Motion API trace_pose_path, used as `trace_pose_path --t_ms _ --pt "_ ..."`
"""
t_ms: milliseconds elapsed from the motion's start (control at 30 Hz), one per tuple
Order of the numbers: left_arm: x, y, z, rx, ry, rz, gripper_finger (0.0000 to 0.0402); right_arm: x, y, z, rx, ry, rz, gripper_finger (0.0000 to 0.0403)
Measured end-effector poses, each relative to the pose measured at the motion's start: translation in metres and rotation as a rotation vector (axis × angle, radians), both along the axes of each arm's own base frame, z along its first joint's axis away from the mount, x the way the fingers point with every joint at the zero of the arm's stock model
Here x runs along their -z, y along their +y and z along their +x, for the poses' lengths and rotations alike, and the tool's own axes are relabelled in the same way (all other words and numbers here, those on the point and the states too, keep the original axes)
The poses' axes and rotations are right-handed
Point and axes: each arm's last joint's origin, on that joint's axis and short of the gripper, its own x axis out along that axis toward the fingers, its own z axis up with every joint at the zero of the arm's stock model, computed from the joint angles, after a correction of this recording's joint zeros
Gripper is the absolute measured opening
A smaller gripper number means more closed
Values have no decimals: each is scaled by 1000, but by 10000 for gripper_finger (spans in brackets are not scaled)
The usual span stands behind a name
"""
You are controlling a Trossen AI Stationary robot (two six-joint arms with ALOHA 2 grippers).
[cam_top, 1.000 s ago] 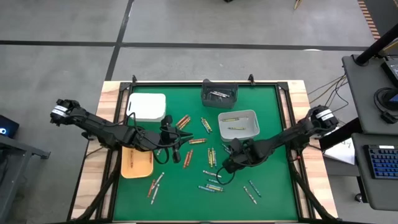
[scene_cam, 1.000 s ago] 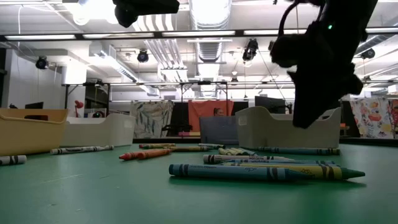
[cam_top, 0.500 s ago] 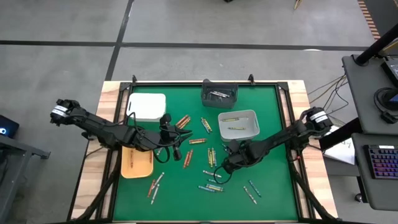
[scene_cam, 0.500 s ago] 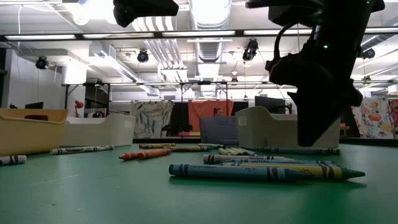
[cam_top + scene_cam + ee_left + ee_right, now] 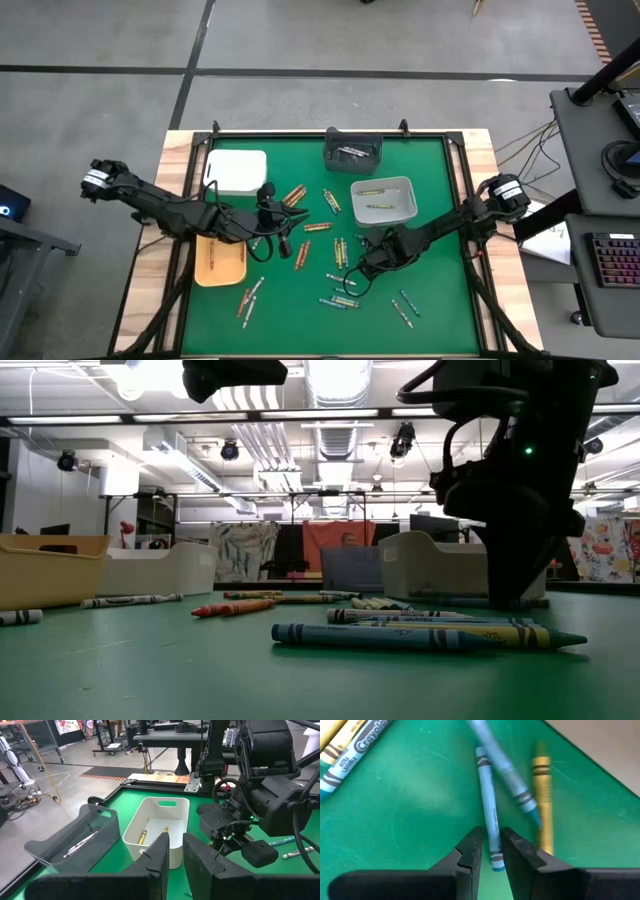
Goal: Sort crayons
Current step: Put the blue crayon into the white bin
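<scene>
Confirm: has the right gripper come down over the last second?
Yes. In the low view the right gripper has dropped from above the white bin's rim to the mat. Its fingers now straddle a blue crayon.

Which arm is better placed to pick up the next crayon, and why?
The right: its gripper is down at the green mat, fingers astride a pale blue paper-wrapped crayon. The left gripper hangs above the mat, near the orange tray.

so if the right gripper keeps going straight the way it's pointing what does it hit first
Most likely the blue crayon lying on the green mat: the right gripper points down at it, with its jaws either side of the crayon's near end. How much gap remains is unclear.
</scene>
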Motion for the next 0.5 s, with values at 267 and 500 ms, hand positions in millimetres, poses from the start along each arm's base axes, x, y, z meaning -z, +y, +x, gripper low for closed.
trace_pose_path --t_ms 267,500 --pt "0 0 0 -1 -5 -3 37 1 2 0 -12 -2 6 68" --pt "-1 0 0 -2 -11 -10 37 1 2 1 -20 -3 8 68"
